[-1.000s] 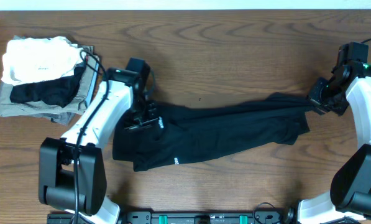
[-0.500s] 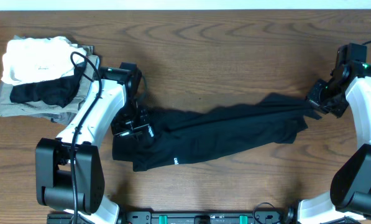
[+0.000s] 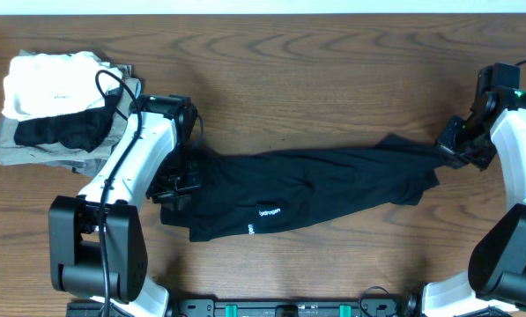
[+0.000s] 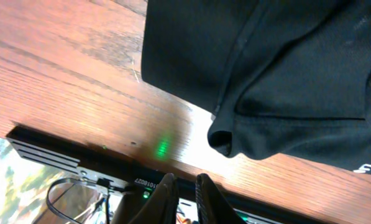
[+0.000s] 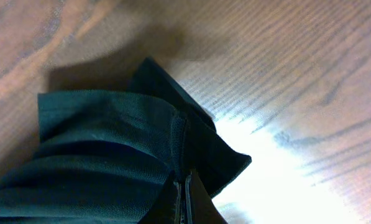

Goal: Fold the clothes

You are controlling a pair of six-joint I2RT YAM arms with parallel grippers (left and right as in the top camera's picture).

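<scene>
Shifted down-left and slightly open, empty, our left gripper [image 3: 176,187] is needing a fresh hem grasp while we are stretching flat the T-shirt [image 3: 315,189] pinched by our right gripper [image 3: 449,141].

Tiny white print [image 3: 269,212] on the black T-shirt [image 3: 333,180], left of its middle, is too small to read surely.
</scene>
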